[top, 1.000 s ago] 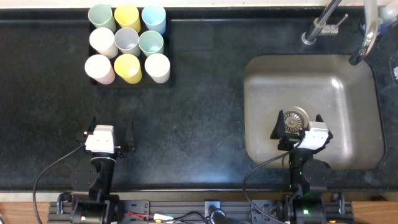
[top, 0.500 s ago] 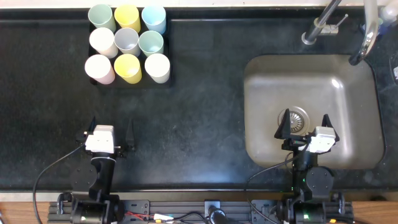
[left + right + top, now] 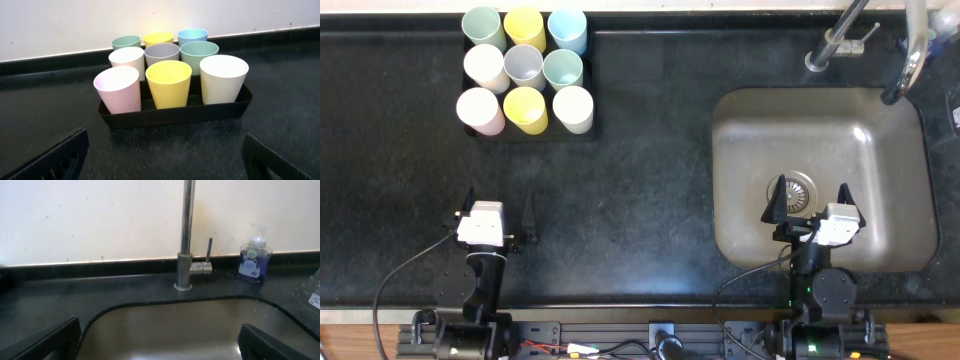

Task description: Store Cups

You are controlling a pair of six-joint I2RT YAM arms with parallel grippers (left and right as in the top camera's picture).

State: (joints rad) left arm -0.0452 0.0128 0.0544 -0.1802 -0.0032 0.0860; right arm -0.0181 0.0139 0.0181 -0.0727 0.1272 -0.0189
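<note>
Cups (image 3: 167, 82) fill the tray (image 3: 175, 114); my left hand (image 3: 498, 208) and right hand (image 3: 810, 196) hang open, empty. Storing looks done, so I'd just park.

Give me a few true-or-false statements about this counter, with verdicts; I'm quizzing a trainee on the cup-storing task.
1. The black tray holds nine cups. True.
2. The left jaws grip a cup. False: they stand open and empty.
3. A cup lies in the sink. False: all cups sit in the tray.
4. The right jaws stand open over the sink. True.
5. A soap bottle stands near the faucet. True.
</note>
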